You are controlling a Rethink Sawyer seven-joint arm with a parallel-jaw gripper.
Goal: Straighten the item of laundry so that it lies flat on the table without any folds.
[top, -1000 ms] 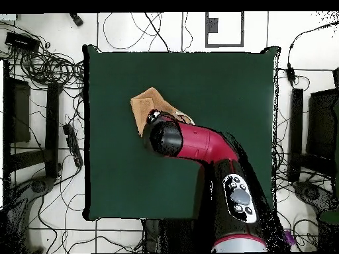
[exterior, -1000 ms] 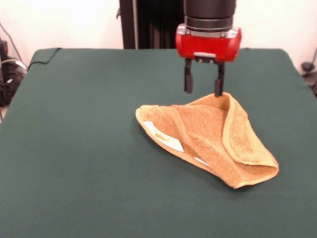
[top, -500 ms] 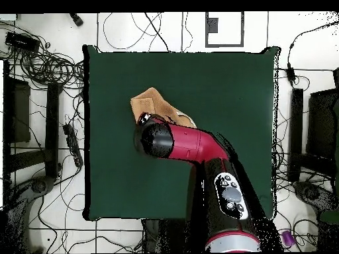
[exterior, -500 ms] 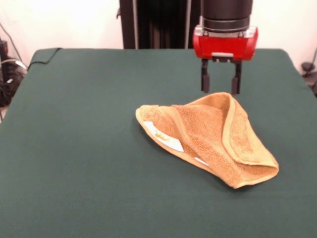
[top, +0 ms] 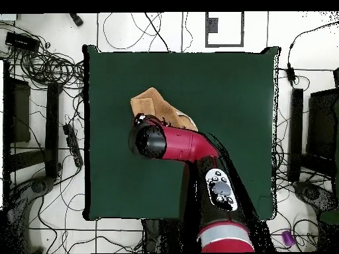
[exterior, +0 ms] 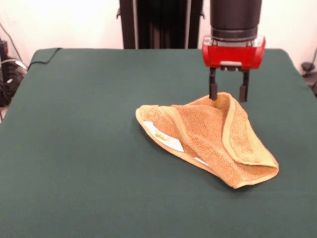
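Sliding rightward across the front view, the pincer [exterior: 228, 92] now hangs over the far peak of the orange-tan terry towel [exterior: 210, 136], where a second ago it stood further left, its right finger just over that peak and its left finger clear of the cloth. It also sits a touch lower, its two black fingers [exterior: 213, 90] spread apart with nothing between them, the left one just behind the raised hem and the right one just beyond it. The towel itself has not shifted — it lies folded over on itself in a rough triangle, right of centre on the green counter [exterior: 79, 148], with a thick flap doubled over its right side.

Judging by this, the arm is lining up on that raised far corner to take hold and draw the fold open; nothing has been straightened yet.

A small white label [exterior: 162, 136] shows along the towel's near-left edge, with a faint yellowish mark on it — too small to read. A second pale scrap [exterior: 201, 161] sits further along that hem. No brand can be made out.

From overhead, the red arm [top: 189, 145] covers much of the towel [top: 149, 102].
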